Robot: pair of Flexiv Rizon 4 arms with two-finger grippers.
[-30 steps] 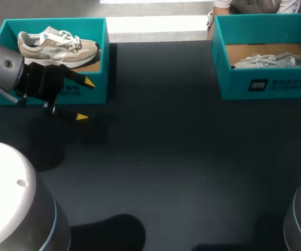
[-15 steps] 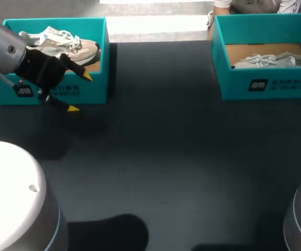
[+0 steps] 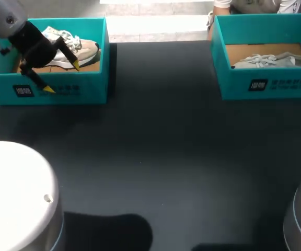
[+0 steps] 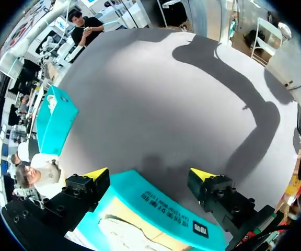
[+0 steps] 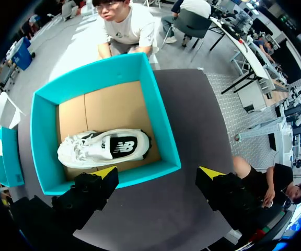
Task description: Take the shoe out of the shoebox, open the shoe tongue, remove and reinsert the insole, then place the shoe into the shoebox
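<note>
- Up and back goes our left gripper (image 3: pixel 61 77) in the last second, from low in front of the left shoebox (image 3: pixel 90 83) to over its front wall. Fingers?
- Spread wide, holding nothing. In the left wrist view that wall (image 4: pixel 155 201) runs under the gap between the tips, with the shoe (image 4: pixel 120 232) just inside.
- Where's the shoe exactly?
- Still in the box, the tan shoe (image 3: pixel 72 49), laces up, toe toward the table's middle.
- How do we think it handles?
- Light, we'd guess. The upper is soft and will give, the sole is stiffer. We'd pinch across the heel collar or midfoot and keep off the loose laces, which could snag.
- Right side?
- Our right gripper (image 5: pixel 158 172) is spread too and empty, above the near wall of the right shoebox (image 5: pixel 41 136). A white shoe (image 5: pixel 106 149) sits upright inside.
</note>
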